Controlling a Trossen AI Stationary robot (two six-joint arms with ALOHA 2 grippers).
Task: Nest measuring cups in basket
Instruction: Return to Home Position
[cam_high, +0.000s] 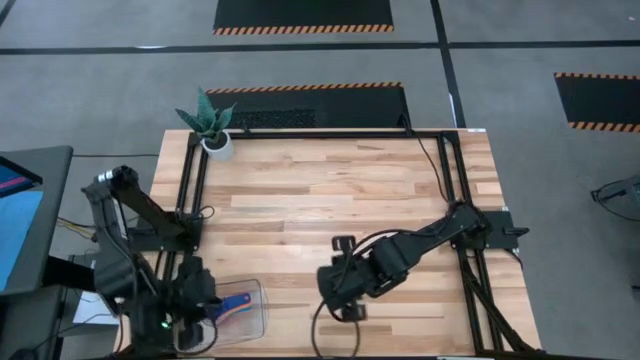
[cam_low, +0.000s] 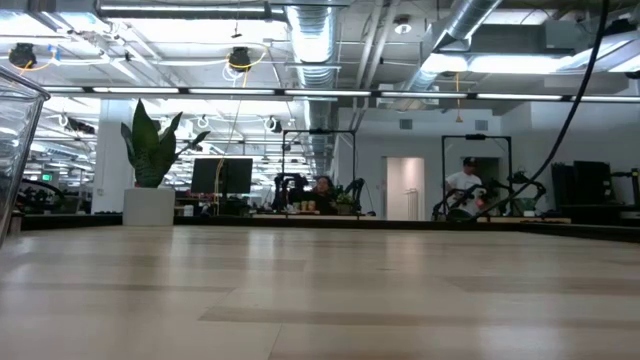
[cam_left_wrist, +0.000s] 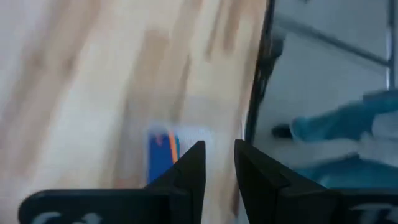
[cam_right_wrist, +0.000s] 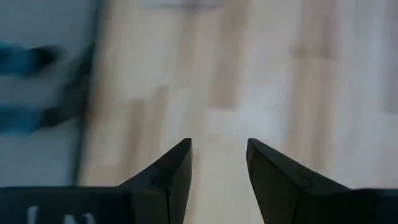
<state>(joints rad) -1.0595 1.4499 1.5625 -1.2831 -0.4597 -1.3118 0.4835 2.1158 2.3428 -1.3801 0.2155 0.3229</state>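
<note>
Wooden table (cam_high: 330, 190) bears basket (cam_high: 259, 318) of stacked cups (cam_high: 232, 302); left hand (cam_left_wrist: 217, 152) and right hand (cam_right_wrist: 217, 149) parted, empty.

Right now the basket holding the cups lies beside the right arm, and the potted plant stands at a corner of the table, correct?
No: the high view shows the basket with the measuring cups beside the left arm, not the right. The potted plant is placed as said.

Pale wooden table (cam_high: 330, 190) viewed from straight overhead, level at its surface, closely from both wrists, potted green plant (cam_high: 208, 122) shared by first two
</note>
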